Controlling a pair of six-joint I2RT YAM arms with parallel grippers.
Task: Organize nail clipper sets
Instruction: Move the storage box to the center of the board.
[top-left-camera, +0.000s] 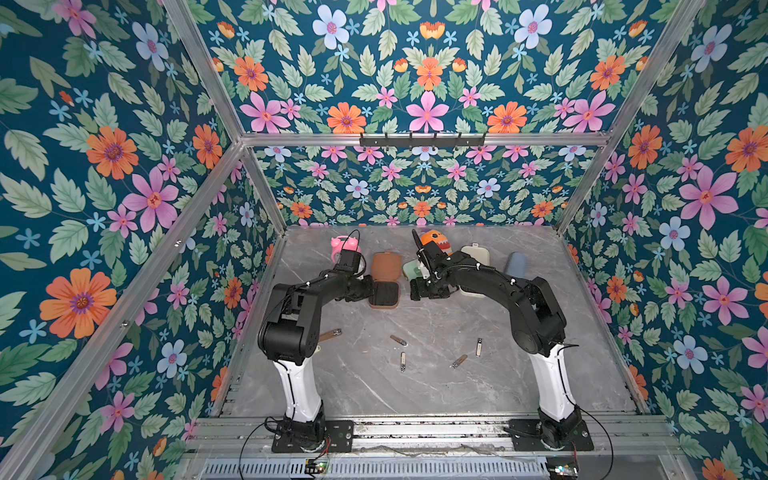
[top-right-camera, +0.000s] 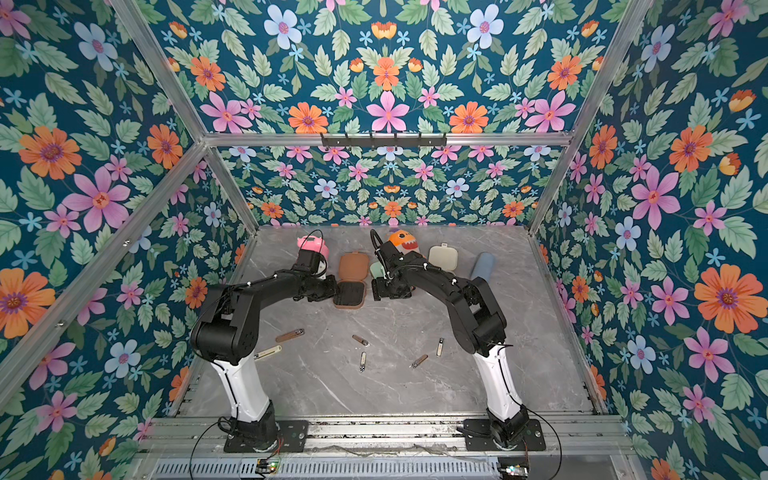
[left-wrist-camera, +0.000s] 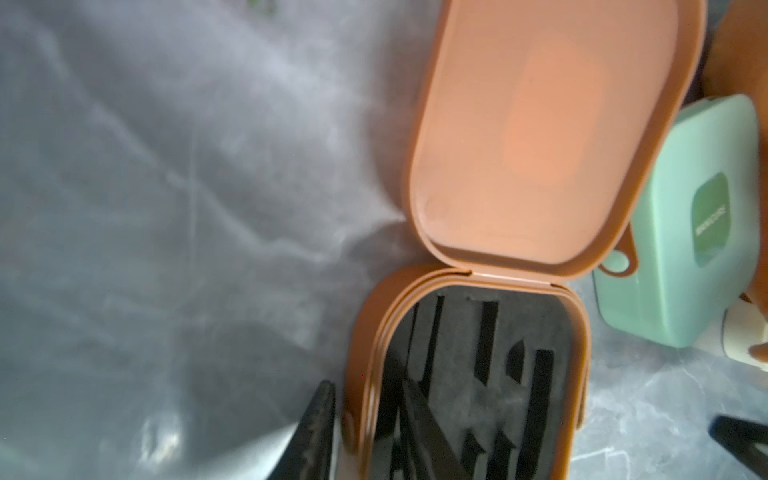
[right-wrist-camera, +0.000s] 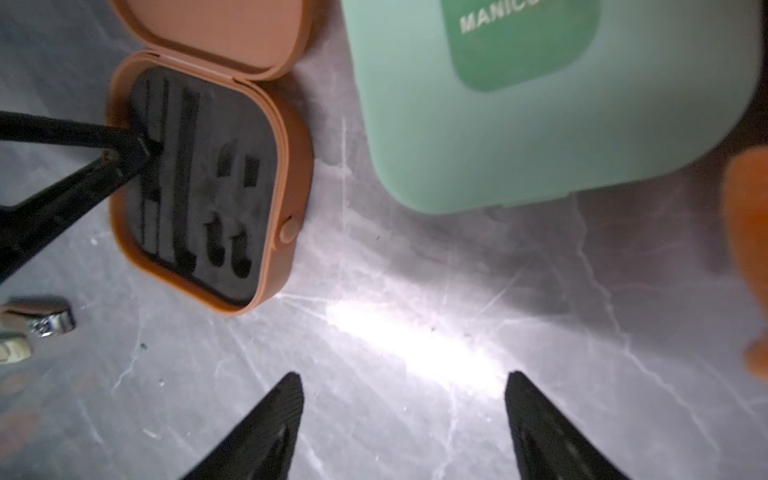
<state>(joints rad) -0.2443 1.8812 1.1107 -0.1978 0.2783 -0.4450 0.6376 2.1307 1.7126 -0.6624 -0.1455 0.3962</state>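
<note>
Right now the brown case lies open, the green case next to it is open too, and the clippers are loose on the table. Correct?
Not quite. The green case is shut: the right wrist view shows its lid down with the label facing up. The brown case does lie open next to it, and the clippers are loose on the table.

Bright glare on table (right-wrist-camera: 411, 345), blurred wrist views

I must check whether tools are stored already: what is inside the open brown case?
The brown case holds a black insert with empty slots; no tool shows. The left gripper is open astride its wall, and one finger hides part of the insert.
</note>
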